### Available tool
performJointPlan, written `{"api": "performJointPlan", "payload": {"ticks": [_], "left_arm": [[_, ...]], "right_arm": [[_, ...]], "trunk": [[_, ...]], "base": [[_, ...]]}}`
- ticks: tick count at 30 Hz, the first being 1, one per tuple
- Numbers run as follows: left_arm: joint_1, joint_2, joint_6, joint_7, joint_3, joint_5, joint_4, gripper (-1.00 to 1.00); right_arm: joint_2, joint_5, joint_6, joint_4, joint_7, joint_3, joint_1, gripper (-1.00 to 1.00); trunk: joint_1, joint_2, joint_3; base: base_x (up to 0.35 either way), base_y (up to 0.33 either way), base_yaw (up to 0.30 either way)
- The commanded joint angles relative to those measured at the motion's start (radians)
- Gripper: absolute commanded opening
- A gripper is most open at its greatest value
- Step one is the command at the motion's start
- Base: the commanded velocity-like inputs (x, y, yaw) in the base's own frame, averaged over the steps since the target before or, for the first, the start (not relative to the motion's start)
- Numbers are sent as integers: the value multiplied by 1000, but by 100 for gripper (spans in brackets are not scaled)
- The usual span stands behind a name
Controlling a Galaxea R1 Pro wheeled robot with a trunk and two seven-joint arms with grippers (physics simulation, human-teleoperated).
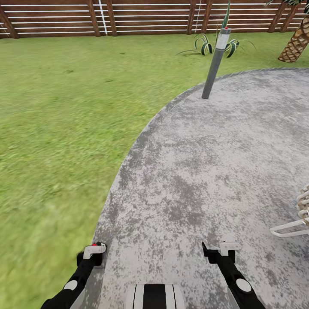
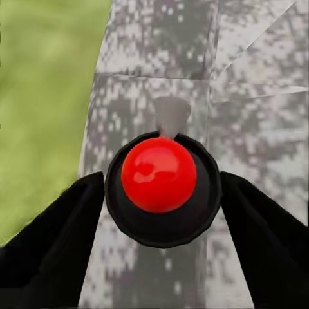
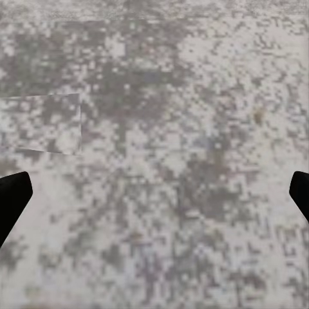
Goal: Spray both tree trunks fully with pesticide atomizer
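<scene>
Pesticide atomizer gripped between left pincer fingers, right pincer wide

Right wrist view. Mottled grey-and-white paving spans the frame, darker blotches toward one edge and the centre. A faint straight-edged pale patch lies on it. Two black fingertips of the right gripper enter at opposite edges, set wide apart, with bare paving between them and nothing held.
</scene>
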Motion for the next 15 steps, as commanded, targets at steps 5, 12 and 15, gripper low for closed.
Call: {"api": "performJointPlan", "payload": {"ticks": [5,12,15], "left_arm": [[0,2,1,1,2,1,0,-100],[0,2,-1,1,2,2,-1,-100],[0,2,-1,0,2,3,-2,-100]], "right_arm": [[0,0,0,0,0,0,0,100],[0,0,0,0,0,0,0,100],[0,0,0,0,0,0,0,100]], "trunk": [[0,0,0],[0,0,0],[0,0,0]], "base": [[0,0,0],[0,0,0],[0,0,0]]}}
